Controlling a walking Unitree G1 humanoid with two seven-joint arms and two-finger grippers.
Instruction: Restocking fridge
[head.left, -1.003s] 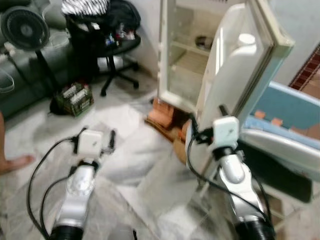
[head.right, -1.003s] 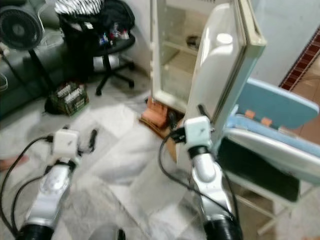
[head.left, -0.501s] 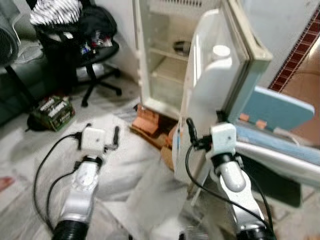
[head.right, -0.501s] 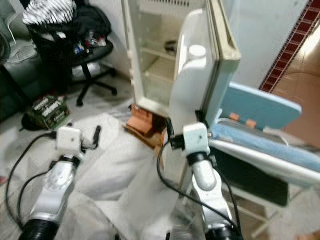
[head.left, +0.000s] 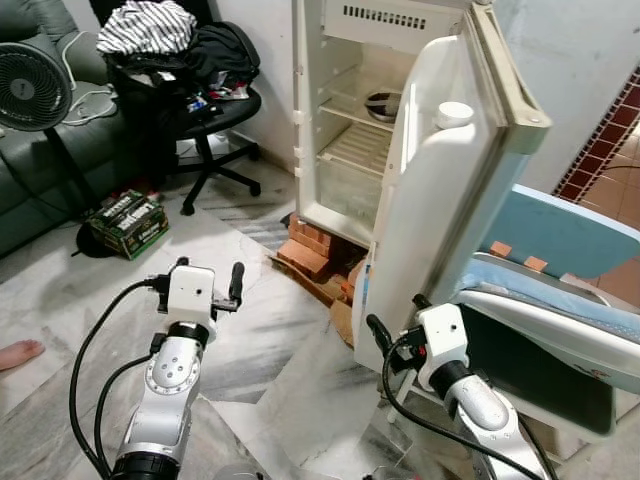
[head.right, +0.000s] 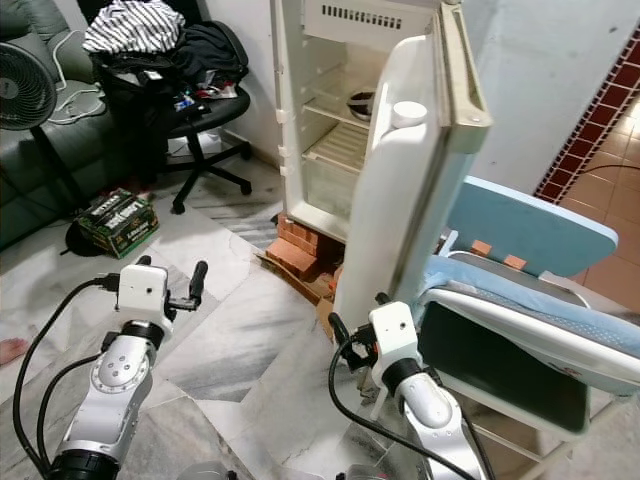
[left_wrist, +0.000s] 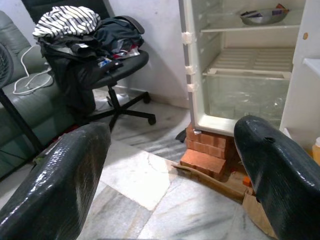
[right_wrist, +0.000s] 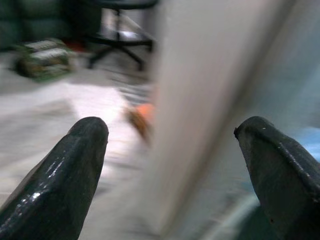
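Note:
The white fridge (head.left: 345, 120) stands open on a stack of bricks (head.left: 312, 248), with a metal bowl (head.left: 382, 102) on its upper shelf. Its door (head.left: 430, 210) is swung out toward me, and a white cap (head.left: 455, 113) shows near the door's top. My right gripper (head.left: 398, 313) is open close to the door's lower inner edge, and in the right wrist view the blurred door (right_wrist: 200, 100) runs between the fingers without touching them. My left gripper (head.left: 210, 272) is open and empty over the marble floor, facing the fridge (left_wrist: 240, 70) and the bowl (left_wrist: 262, 16).
An office chair (head.left: 215, 115) piled with clothes stands to the left of the fridge. A fan (head.left: 35, 85), a sofa and a green carton (head.left: 127, 218) are farther left. A blue padded folding seat (head.left: 560, 270) lies behind the door on the right. A person's foot (head.left: 20, 352) rests at the left edge.
The head camera has swung and steadied, so the fridge now appears sharp. My right gripper sits lower along the door's edge than before. The left gripper stays open.

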